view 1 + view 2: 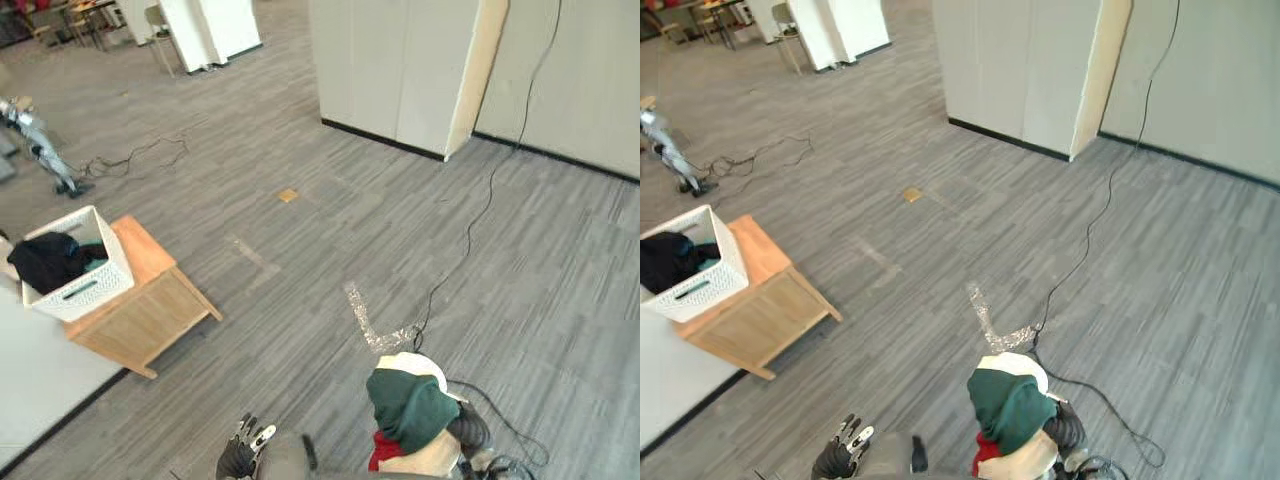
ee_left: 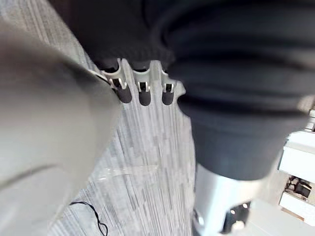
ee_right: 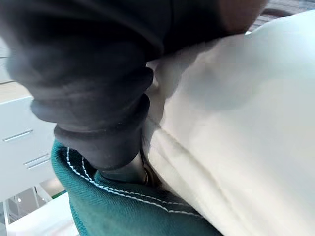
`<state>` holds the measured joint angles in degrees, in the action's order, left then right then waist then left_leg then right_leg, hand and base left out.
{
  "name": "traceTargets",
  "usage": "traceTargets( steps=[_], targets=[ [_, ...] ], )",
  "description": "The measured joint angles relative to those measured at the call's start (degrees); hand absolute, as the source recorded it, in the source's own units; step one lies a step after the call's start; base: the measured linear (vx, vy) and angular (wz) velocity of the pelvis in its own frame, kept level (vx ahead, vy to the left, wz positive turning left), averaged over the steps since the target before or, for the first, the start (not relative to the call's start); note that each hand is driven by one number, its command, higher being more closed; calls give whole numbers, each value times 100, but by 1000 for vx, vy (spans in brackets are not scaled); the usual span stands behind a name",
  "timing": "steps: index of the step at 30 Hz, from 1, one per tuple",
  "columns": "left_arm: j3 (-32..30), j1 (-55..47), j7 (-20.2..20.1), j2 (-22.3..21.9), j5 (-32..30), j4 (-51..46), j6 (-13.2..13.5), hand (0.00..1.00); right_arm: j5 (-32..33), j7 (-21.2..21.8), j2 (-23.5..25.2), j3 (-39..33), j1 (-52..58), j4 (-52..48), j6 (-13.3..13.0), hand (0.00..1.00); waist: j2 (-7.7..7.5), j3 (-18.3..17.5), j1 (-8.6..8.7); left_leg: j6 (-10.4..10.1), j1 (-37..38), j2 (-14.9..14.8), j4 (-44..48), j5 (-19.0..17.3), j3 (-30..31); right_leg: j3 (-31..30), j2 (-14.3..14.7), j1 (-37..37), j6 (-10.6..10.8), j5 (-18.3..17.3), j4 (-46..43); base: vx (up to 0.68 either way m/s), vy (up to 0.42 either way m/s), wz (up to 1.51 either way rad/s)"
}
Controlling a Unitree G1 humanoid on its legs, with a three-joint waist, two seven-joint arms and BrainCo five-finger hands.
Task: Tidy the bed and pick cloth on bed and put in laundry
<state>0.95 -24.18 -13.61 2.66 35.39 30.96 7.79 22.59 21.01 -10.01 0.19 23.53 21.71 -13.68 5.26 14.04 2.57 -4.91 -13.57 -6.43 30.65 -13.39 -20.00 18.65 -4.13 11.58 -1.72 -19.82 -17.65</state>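
While eye views show the basket point(image 1: 85, 290), right wrist view shows stitching point(image 3: 123, 193).

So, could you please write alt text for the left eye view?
The robot carries a bundle of green, cream and red clothes at its right side, above grey floor. To the left, a white basket of dark clothes sits on a low wooden table.

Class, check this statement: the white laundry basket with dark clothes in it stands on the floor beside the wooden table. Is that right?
No. The white laundry basket with dark clothes in it stands on top of the wooden table, not beside it, as the left eye view shows.
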Motion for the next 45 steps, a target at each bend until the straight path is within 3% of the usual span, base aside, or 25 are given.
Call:
traceTargets(
  steps=[3, 4, 5, 7, 8, 9, 10, 13, 17, 20, 21, 22, 23, 25, 26, 27, 30, 32, 34, 36, 39, 41, 42, 43, 45],
  targets=[
    [4, 77, 48, -5, 2, -28, -119, 0, -151, 181, 60, -260, -62, 177, -15, 100, -130, 29, -44, 290, 138, 364, -1352, 600, -677, 209, 15, 681, 243, -49, 563, 475, 23, 30],
    [3, 80, 78, -5, 3, -40, -167, 0, -191, 179, 59, -266, -73, 223, -24, 100, -150, 18, -56, 500, 134, 399, -1388, 765, -702, 194, 4, 783, 313, -80, 639, 471, 84, -23],
    [-71, 93, 161, 4, 38, -54, -344, 0, -346, 172, 117, -244, -133, 236, -61, 100, -266, -86, -139, 994, 78, 483, -1179, 975, -740, 144, -127, 865, 499, -181, 666, 501, 95, -26],
    [-132, 282, 241, 16, 43, 56, -499, 0, -437, 157, 217, -246, -166, 245, -90, 100, -373, -170, -164, 1445, -15, 550, -736, 494, -704, 151, -380, 644, 817, -201, -45, 559, 117, 5],
    [-147, 323, 249, 19, 44, 95, -518, 0, -477, 151, 216, -245, -169, 257, -87, 100, -381, -173, -176, 1481, 3, 544, -638, 426, -678, 159, -458, 491, 937, -134, -502, 576, 153, 26],
    [-163, 330, 209, 62, 34, 166, -499, 0, -535, 151, 244, -226, -199, 254, -91, 100, -402, -196, -197, 1453, 205, 573, -582, 221, -622, 169, -693, 23, 1023, 260, -1794, 678, 182, 29],
    [-157, 323, 164, 106, -11, 254, -477, 0, -544, 159, 320, -183, -195, 248, -122, 100, -525, -201, -183, 1324, 546, 676, -718, 16, -446, 156, -1012, -460, 844, 988, -3168, 689, 163, 35],
    [-38, 302, 119, 280, -4, 345, -490, 0, -538, 152, 332, -152, -110, 242, -252, 100, -576, -192, -109, 1209, 1615, 798, -1352, -157, 171, 150, -1281, -1427, 482, 696, -4737, 544, 49, 77],
    [117, 566, 110, 366, 5, 459, -582, 0, -350, 30, 337, -113, 64, 199, -508, 100, -547, -183, 36, 1102, 2481, 725, -1860, -93, 1159, 6, -1146, -2502, 594, 344, -2878, 603, -117, 147],
    [112, 782, 112, 378, 48, 690, -673, 0, -279, 12, 372, -103, 93, 383, -607, 100, -585, -179, 79, 599, 2868, 488, -1800, -467, 1863, -869, -985, -2623, 796, 1195, -64, 487, -294, 169],
    [89, 763, 114, 443, 48, 732, -664, 0, -257, 13, 408, -89, 99, 457, -636, 100, -642, -193, 115, 302, 3006, 394, -1704, -902, 2122, -1181, -976, -2706, 1000, 1726, -375, 538, -403, 148],
    [68, 747, 120, 412, 52, 799, -651, 0, -247, 13, 396, -89, 90, 466, -623, 100, -621, -216, 106, 331, 3052, 307, -1626, -1069, 2255, -1277, -925, -2795, 999, 1779, -802, 757, -610, 131],
    [47, 468, 131, 263, 51, 793, -618, 0, -264, 9, 323, -61, 134, 323, -633, 100, -459, -405, 92, 465, 3175, -15, -1560, -1339, 2433, -1134, -777, -3071, 749, 1083, -1900, 547, -449, 69],
    [-159, 323, 137, 27, 84, 763, -597, 0, -327, -122, 269, -5, 101, 308, -645, 100, -235, -428, 45, 380, 2686, -257, -481, -1086, 2330, -892, -777, -2984, 605, 656, -2145, 581, -421, 71],
    [-303, 337, 26, -92, 262, 704, -598, 0, -402, -178, 219, 8, 96, 309, -642, 100, -51, -367, 63, 201, 1843, -572, 1126, -354, 2107, -503, -715, -2489, 500, 511, -1849, 607, -441, 95],
    [-357, 331, -38, -115, 291, 666, -590, 0, -425, -189, 175, 28, 52, 316, -637, 100, 17, -332, 49, 142, 1546, -702, 1670, -344, 1981, -336, -636, -2224, 471, 503, -1627, 486, -386, 92],
    [-445, 301, -131, -26, 228, 648, -357, 0, -407, -218, 104, 22, -114, 456, -627, 100, -86, -279, -151, 162, 716, -671, 2323, -362, 1274, 136, -419, -1032, 403, 568, -481, 348, -247, 61],
    [-437, 259, -135, 31, 226, 565, -318, 0, -312, -218, 25, -38, -212, 460, -634, 100, -157, -283, -249, 166, 425, -508, 1479, -359, 516, 418, -359, -525, 415, 579, 62, 365, -177, 25],
    [-384, 232, -131, 20, 227, 575, -304, 0, -75, -210, -18, -324, -352, 547, -632, 100, -164, -281, -322, 143, 350, -88, -788, 2, -270, 652, -316, -109, 511, 601, 466, 418, -100, 31],
    [-385, 189, -122, 8, 231, 615, -359, 0, 17, -213, -16, -476, -428, 707, -599, 100, -256, -324, -386, 437, 485, 165, -1620, 951, -444, 695, -335, 260, 657, 563, 794, 516, -18, 8],
    [-683, 270, 27, 6, 204, 813, -534, 0, 5, -254, 3, -476, -524, 729, -562, 100, -382, -354, -365, 971, 412, 175, -1030, 940, -689, 656, -538, 431, 947, 650, 841, 616, 56, -2],
    [-1047, 368, 268, -34, -21, 1060, -611, 0, -126, -367, 275, -431, -573, 741, -487, 100, -592, -344, -420, 872, 245, 302, -516, 591, -937, 650, -878, 405, 1145, 654, 6, 421, 166, 8],
    [-1019, 298, 394, -101, -193, 1209, -636, 0, -127, -399, 192, -443, -452, 694, -490, 100, -480, -392, -390, 1141, 579, 420, -1372, 934, -756, 648, -1192, -39, 1085, 687, -1602, 281, 198, 36],
    [-1195, 293, 385, 7, -221, 1276, -634, 0, -130, -452, 354, -359, -464, 838, -451, 100, -784, -363, -351, 1269, 962, 694, -1403, 645, -752, 446, -1722, -526, 592, 1191, -3192, 298, 162, 43],
    [-1210, 388, 555, 256, -233, 1468, -580, 0, -225, -427, 394, -153, -425, 850, -417, 100, -906, -324, -350, 1254, 1391, 835, -1540, 342, -481, -27, -1854, -1411, 439, 1182, -4644, 359, 30, 43]
  ],
)
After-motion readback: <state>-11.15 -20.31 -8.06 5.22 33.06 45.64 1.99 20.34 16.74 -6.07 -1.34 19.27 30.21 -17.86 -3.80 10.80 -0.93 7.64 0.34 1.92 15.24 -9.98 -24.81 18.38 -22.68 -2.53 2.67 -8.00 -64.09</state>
